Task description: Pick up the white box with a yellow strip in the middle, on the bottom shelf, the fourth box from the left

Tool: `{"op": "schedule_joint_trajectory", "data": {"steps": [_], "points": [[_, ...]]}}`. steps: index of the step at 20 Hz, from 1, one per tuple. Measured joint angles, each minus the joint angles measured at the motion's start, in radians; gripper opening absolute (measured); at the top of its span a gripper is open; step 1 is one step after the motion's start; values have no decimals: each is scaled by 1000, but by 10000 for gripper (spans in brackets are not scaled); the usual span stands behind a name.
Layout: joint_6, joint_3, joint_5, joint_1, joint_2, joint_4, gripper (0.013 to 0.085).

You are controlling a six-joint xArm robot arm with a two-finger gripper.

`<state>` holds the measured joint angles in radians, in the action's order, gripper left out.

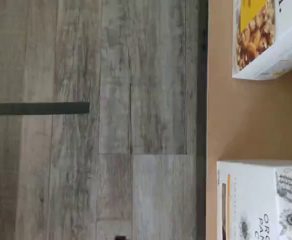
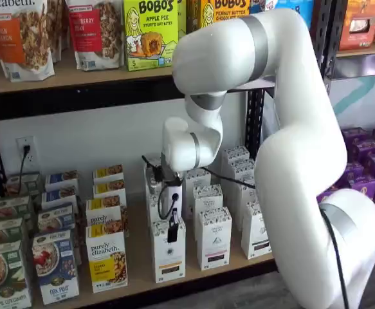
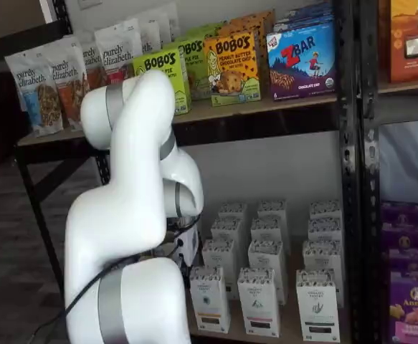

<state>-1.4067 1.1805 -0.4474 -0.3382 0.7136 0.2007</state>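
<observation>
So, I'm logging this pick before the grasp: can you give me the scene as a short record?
target: white box, upright, front row of the bottom shelf
marking: yellow strip, seen in the wrist view
neighbour: purely elizabeth box beside it, bare board between
tool: hangs before the target's upper part; finger gap unreadable
status: target not yet lifted

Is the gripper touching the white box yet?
Cannot tell. In a shelf view the gripper overlaps the white box from the front; no gap or contact shows.
</observation>
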Motion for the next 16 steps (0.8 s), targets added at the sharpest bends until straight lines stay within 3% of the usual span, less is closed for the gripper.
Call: {"op": "schedule_joint_trajectory", "data": {"steps": [16], "points": [[-12,242,-47,36,192,-22,850]]}}
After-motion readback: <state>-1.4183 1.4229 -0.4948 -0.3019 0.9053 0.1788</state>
